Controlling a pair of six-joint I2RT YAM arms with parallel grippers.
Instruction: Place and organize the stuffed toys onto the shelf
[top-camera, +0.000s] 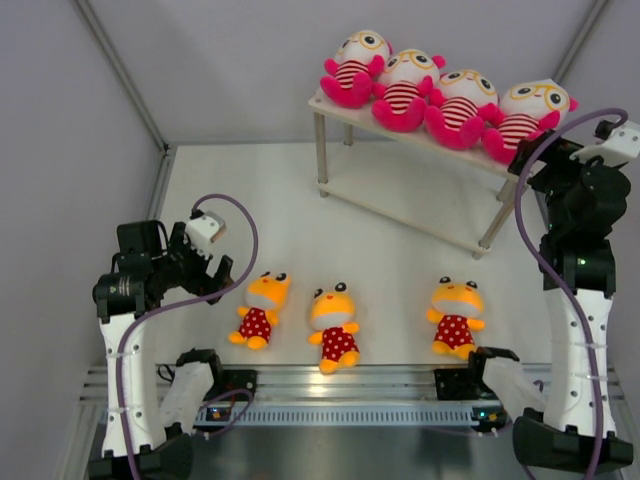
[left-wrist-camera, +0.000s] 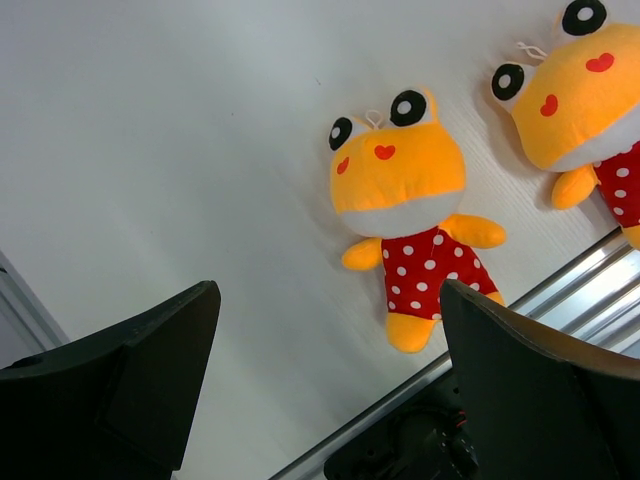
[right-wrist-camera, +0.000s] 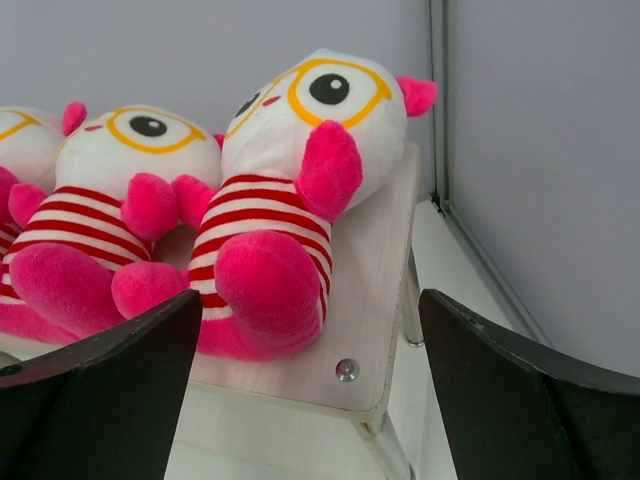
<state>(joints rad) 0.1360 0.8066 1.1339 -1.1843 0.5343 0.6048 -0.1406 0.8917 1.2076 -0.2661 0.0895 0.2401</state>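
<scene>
Four pink stuffed toys in striped shirts sit in a row on the top board of the shelf (top-camera: 420, 205); the rightmost one (top-camera: 528, 115) also shows in the right wrist view (right-wrist-camera: 290, 200), with a second (right-wrist-camera: 110, 200) beside it. Three yellow toys in polka-dot outfits lie on the table: left (top-camera: 258, 308), middle (top-camera: 335, 325), right (top-camera: 456, 315). My left gripper (top-camera: 215, 272) is open and empty, hovering just left of the left yellow toy (left-wrist-camera: 415, 215). My right gripper (top-camera: 548, 160) is open and empty at the shelf's right end, facing the top board's corner (right-wrist-camera: 370, 300).
The shelf's lower board is bare. A metal rail (top-camera: 350, 380) runs along the near edge, just below the yellow toys. Grey walls close in the left, back and right; the right wall (right-wrist-camera: 550, 150) stands close to the shelf's end.
</scene>
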